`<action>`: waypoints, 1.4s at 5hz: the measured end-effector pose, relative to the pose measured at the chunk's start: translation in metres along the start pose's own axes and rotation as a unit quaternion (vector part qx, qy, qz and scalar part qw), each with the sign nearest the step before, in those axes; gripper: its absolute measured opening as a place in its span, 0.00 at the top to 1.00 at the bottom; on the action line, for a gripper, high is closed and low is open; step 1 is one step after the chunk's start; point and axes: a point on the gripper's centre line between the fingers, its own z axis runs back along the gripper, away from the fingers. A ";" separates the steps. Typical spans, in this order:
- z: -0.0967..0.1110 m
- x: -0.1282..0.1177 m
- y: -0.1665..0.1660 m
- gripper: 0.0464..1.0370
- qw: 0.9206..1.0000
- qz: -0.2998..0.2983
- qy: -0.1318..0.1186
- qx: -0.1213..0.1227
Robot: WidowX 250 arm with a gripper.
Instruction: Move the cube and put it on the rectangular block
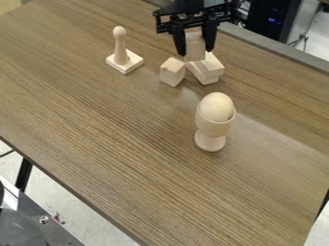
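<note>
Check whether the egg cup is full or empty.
Full: a wooden egg sits in the egg cup, its rounded top rising above the rim.

You had a broad lane along the worktop's (96, 139) lower-left edge. Toward the upper-right edge, the loose block (172, 72) and the stacked blocks (207, 72) crowded you—very little room between them. The peg on its square base (120, 53) left you a gap beside the loose block; the egg cup (212, 129) stood tall below the stack.
</note>
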 end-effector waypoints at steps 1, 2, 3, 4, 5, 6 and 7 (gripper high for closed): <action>-0.006 0.000 -0.006 0.48 1.000 -0.014 -0.013 0.005; -0.017 0.000 -0.009 0.48 0.999 -0.022 -0.020 0.012; -0.021 0.006 -0.013 0.48 0.999 -0.026 -0.030 0.012; -0.022 0.014 -0.020 0.48 0.999 -0.025 -0.034 0.009; -0.023 0.021 -0.026 0.48 0.999 -0.022 -0.033 0.008; -0.019 0.025 -0.030 0.48 0.999 -0.022 -0.033 0.007; -0.016 0.026 -0.032 0.48 0.999 -0.022 -0.033 0.007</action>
